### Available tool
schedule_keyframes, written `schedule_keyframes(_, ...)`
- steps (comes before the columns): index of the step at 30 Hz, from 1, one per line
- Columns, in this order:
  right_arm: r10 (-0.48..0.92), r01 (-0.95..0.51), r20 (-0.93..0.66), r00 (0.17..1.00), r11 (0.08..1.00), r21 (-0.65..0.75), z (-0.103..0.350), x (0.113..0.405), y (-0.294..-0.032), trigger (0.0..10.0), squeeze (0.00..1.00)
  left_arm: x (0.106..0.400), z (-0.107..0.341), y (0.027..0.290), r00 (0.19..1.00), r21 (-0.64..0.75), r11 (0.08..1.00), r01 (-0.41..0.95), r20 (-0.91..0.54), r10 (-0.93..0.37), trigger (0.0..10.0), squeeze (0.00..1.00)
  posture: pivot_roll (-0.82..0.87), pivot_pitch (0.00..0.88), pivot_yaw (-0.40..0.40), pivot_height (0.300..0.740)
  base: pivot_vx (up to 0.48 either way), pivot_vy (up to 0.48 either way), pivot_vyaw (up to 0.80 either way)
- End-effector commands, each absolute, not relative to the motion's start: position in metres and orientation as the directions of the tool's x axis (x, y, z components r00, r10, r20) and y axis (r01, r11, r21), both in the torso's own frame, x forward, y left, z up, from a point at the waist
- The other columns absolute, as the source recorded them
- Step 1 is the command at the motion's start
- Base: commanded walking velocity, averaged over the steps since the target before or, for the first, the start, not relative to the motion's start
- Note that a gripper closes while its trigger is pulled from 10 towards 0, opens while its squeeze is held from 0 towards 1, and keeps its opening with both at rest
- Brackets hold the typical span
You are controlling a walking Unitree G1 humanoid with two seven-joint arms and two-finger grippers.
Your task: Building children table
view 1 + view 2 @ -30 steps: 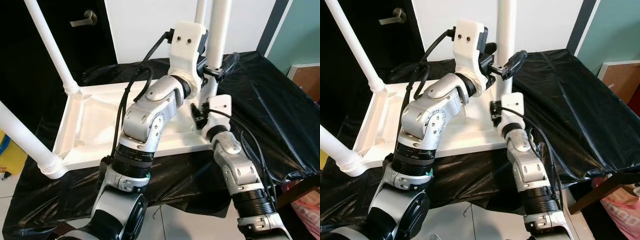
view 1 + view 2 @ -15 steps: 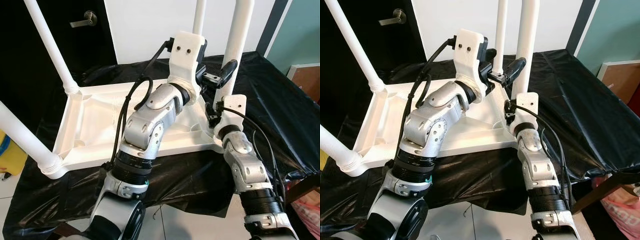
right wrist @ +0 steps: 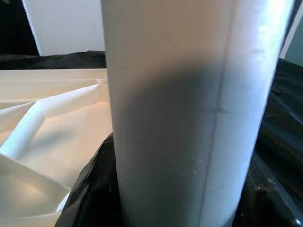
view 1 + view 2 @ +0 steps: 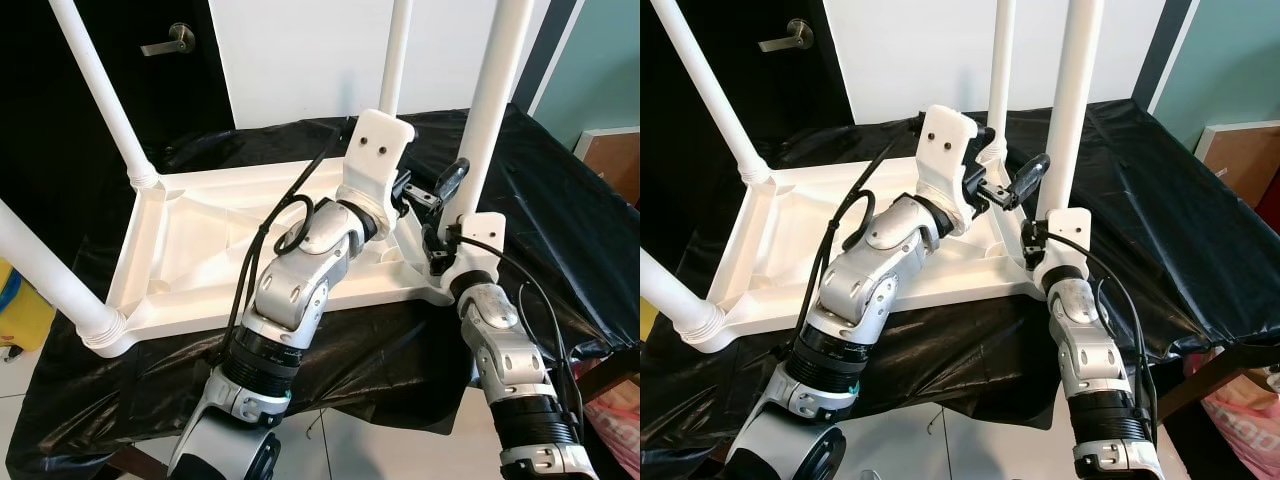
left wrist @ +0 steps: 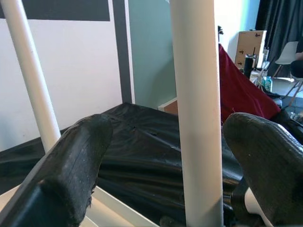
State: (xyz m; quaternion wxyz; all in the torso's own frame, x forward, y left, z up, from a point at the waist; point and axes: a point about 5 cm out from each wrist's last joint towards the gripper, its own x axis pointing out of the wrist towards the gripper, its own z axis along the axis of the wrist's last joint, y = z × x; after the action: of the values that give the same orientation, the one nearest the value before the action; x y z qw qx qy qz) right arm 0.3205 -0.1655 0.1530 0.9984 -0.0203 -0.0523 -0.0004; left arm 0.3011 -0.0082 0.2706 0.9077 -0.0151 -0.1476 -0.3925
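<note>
A white children's table [image 4: 190, 250] lies upside down on a black-covered bench, with its legs pointing up. My right gripper [image 4: 447, 250] is shut on the near right leg [image 4: 495, 90] at its base, by the table's near right corner. In the right wrist view that leg [image 3: 189, 104] stands close, with black fingers [image 3: 92, 189] pressed to its sides. My left gripper [image 4: 440, 188] hovers open just left of the same leg, not touching it. The left wrist view shows the leg [image 5: 196, 118] beyond the spread fingers [image 5: 75, 161].
Three other legs stand up: far left [image 4: 100, 90], near left [image 4: 50, 280] and far right [image 4: 395, 55]. The black sheet [image 4: 560, 230] drapes over the bench edges. A dark door [image 4: 170, 40] is behind, a yellow object [image 4: 20, 310] is at the left, and a brown box [image 4: 615, 160] is at the right.
The right gripper has carried the near right leg to the right. The left gripper, which was up against the leg, has come down and now sits apart from it.
</note>
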Motion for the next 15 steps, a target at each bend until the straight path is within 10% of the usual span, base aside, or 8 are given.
schedule_keyframes(1, -0.013, 0.017, 0.109, 0.994, 0.999, -0.033, 0.15, 0.319, -0.172, 10.0, 0.0, 0.3, 0.26, -0.009, 0.618, 0.116, 0.655, 0.746, 0.246, -0.747, 10.0, 0.0, -0.17, 0.02, 0.013, 0.74, 0.0, 0.0, 0.0)
schedule_keyframes(15, -0.001, 0.001, 0.155, 0.988, 1.0, -0.002, 0.148, 0.318, -0.178, 10.0, 0.0, 0.297, 0.24, -0.002, 0.619, 0.129, 0.652, 0.747, 0.22, -0.754, 10.0, 0.0, -0.17, 0.034, 0.02, 0.74, 0.0, 0.0, 0.0)
